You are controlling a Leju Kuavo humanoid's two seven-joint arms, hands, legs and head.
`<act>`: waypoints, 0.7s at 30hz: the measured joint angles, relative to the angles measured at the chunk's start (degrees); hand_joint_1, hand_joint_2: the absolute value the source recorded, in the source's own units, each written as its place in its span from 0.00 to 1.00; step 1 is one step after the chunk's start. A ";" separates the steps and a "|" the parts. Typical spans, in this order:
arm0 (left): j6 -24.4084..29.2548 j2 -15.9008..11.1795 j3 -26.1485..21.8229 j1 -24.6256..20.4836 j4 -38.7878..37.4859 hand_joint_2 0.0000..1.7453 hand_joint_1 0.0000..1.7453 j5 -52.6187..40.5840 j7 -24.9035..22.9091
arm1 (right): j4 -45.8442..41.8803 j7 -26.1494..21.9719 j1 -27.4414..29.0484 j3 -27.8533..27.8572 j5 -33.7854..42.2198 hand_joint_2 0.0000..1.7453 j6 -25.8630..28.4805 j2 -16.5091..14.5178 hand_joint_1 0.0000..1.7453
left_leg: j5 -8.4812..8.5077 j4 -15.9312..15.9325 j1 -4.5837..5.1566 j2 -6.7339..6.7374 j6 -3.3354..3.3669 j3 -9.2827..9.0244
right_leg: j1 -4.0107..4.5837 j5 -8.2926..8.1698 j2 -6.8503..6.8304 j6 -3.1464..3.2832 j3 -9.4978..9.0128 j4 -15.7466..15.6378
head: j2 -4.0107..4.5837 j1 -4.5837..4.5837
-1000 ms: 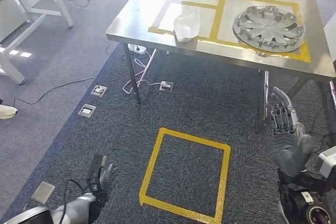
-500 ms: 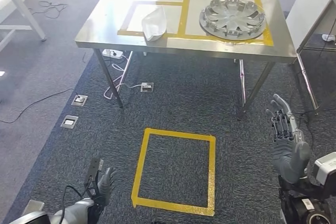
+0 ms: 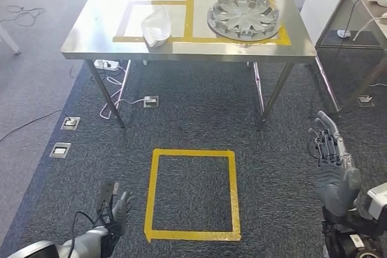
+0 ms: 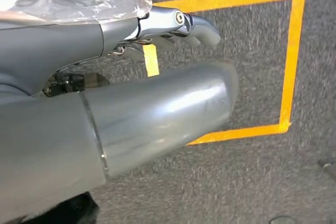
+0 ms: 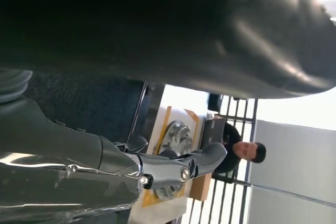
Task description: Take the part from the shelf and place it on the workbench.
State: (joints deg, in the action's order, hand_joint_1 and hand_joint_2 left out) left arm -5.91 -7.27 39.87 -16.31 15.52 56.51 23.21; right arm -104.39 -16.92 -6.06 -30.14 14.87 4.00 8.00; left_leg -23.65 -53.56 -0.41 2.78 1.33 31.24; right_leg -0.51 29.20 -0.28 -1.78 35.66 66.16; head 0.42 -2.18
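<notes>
Bench: stainless steel bench (image 3: 91, 34) ahead of me, w/ two yellow tape rectangles marked on top, side by side.
Part 1: silver multi-spoke plastic wheel cover (image 3: 243, 16) lies flat inside the bigger tape rectangle, on the bench's right half. I also see it from the right wrist cam (image 5: 176, 136), partly behind my fingers.
Part 2: white curved plastic shell (image 3: 156, 26) sits on the near edge of the smaller tape rectangle, left of the wheel cover, overlapping the tape line; well apart from the cover.
Left hand: left hand (image 3: 118, 208) hangs low at my left side over the dark grey carpet (image 3: 283, 167), holding nothing. Fingers (image 4: 190, 24) run out nearly straight beside the thumb; I read it as apart, empty.
Right hand: right hand (image 3: 333, 161) is raised at my right side, fingers extended and spread, nothing in it. Well short of the bench.
Floor: yellow tape square (image 3: 191, 193) on the carpet between me and the bench; also in the left wrist cam (image 4: 291, 56).
Under bench: white power strip (image 3: 104, 63) and cables by the left legs.
Person: someone in dark clothing (image 5: 238, 150) stands beyond the bench, per right wrist cam.
</notes>
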 joint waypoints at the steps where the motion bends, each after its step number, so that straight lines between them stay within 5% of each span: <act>1: -0.01 0.01 -0.02 -0.03 0.00 0.00 0.00 0.00 0.00 | -0.05 -0.01 0.00 0.02 -0.05 0.00 0.05 0.00 0.00 | -0.06 -0.01 0.04 0.45 -0.14 -0.11 | 0.06 -1.64 -1.04 0.08 -2.52 -4.74 | 0.00 0.00; 3: -0.04 -0.01 -0.05 -0.09 0.00 0.00 0.00 0.01 0.00 | -0.23 -0.03 -0.01 0.05 -0.11 0.00 0.10 0.00 0.00 | -0.12 -0.09 0.25 1.21 -0.63 -0.24 | 0.41 -3.46 -2.36 0.66 -5.64 -11.05 | 0.00 -0.04; 6: -0.09 0.02 -0.08 -0.19 0.03 0.00 0.00 0.01 0.00 | -0.39 -0.07 0.04 0.09 -0.16 0.00 0.18 0.00 0.00 | -0.11 -0.08 0.37 2.34 -1.55 -0.29 | 0.69 -3.73 -1.36 1.78 -5.87 -12.03 | 0.00 -0.10; 8: -0.10 0.02 -0.12 -0.35 0.09 0.00 0.00 0.01 0.01 | -0.53 -0.08 0.00 0.13 -0.28 0.00 0.29 0.01 0.00 | -1.48 -1.80 0.19 1.25 -2.19 0.35 | 0.47 -4.26 -0.43 2.58 -6.11 -12.38 | 0.00 -0.18; 11: -0.10 -0.10 -0.15 -0.29 0.13 0.00 0.00 0.04 0.01 | -0.64 -0.05 -0.03 0.10 -0.57 0.00 0.53 0.01 0.00 | -7.20 -12.93 -0.03 -1.94 -2.61 5.42 | 0.31 -4.84 0.92 3.34 -5.86 -12.55 | 0.00 -0.62; 13: -0.10 -0.14 -0.16 -0.04 0.13 0.00 0.00 0.07 0.00 | -0.65 -0.04 0.09 0.06 -0.70 0.00 0.63 0.02 0.00 | -8.75 -18.87 -0.04 -2.43 -2.66 8.56 | 0.40 -4.97 2.12 3.42 -5.66 -12.53 | 0.00 -0.82; 15: -0.10 -0.15 -0.18 0.02 0.13 0.00 0.00 0.06 0.00 | -0.65 -0.02 0.15 0.06 -0.78 0.00 0.76 0.02 0.00 | -5.74 -15.63 -0.04 -2.74 -2.41 7.38 | 0.47 -5.01 3.37 3.38 -5.73 -12.48 | 0.00 -0.89; 18: -0.10 -0.31 -0.27 -0.13 0.13 0.00 0.00 -0.02 0.00 | -0.70 0.03 0.14 0.07 -0.89 0.00 1.01 0.02 0.00 | -0.04 -3.12 -0.16 -5.71 -1.71 1.79 | 0.62 -4.96 5.17 3.07 -5.52 -12.16 | 0.00 -0.92; 20: -0.10 -0.41 -0.36 -0.16 0.13 0.00 0.00 -0.04 0.00 | -0.73 0.08 0.15 0.10 -0.99 0.00 1.21 0.02 0.00 | 0.47 -0.31 -0.17 -6.57 -1.59 0.69 | 0.57 -5.02 6.31 2.49 -5.01 -11.99 | 0.00 -0.89; 21: -0.09 -0.37 -0.37 -0.17 0.13 0.00 0.00 -0.05 0.00 | -0.74 0.11 0.16 0.13 -1.05 0.00 1.28 0.03 0.00 | 0.53 -0.12 -0.18 -5.96 -1.57 0.69 | 0.45 -5.10 6.89 2.17 -4.75 -12.01 | 0.00 -0.89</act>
State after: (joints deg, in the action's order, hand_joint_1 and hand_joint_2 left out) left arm -6.00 -7.64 39.50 -16.48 15.65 56.46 23.21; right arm -105.13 -16.81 -5.90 -30.00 13.82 5.28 8.03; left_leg -23.12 -53.69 -0.60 -3.17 -0.24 31.93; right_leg -0.05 24.10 6.61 0.39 30.91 54.15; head 0.42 -3.08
